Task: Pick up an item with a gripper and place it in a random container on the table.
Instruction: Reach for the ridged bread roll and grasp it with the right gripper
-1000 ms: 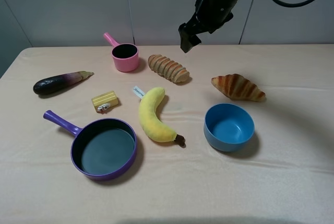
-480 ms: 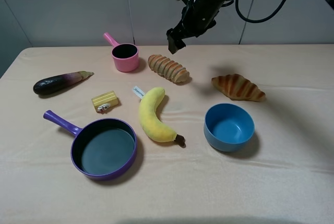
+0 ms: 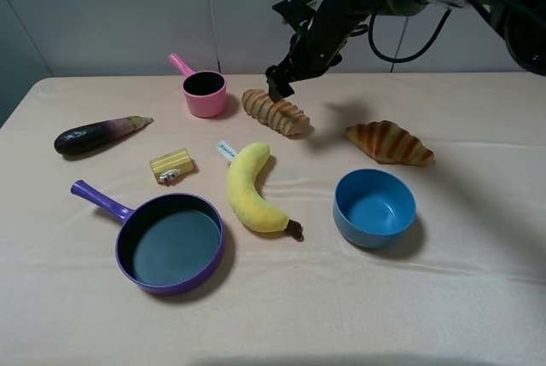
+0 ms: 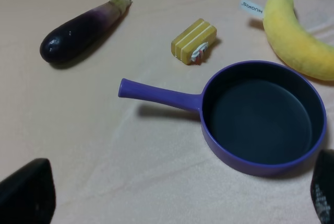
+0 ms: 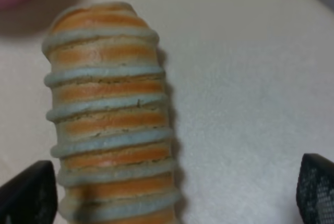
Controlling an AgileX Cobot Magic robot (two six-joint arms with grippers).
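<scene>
the right tool (image 3: 275, 87) hangs just above the bread loaf (image 3: 277, 114), fingers spread wide and not closed on it; in the wrist view the ridged loaf lies on the tabletop (image 3: 478, 298) between the two dark fingertips (image 5: 26, 195), nearer one of them. the loaf sits beside the pink pot (image 3: 205, 93), well apart from the purple frying pan (image 3: 175, 287). the left tool (image 4: 172, 203) is also wide apart, held high and well back from the pan
</scene>
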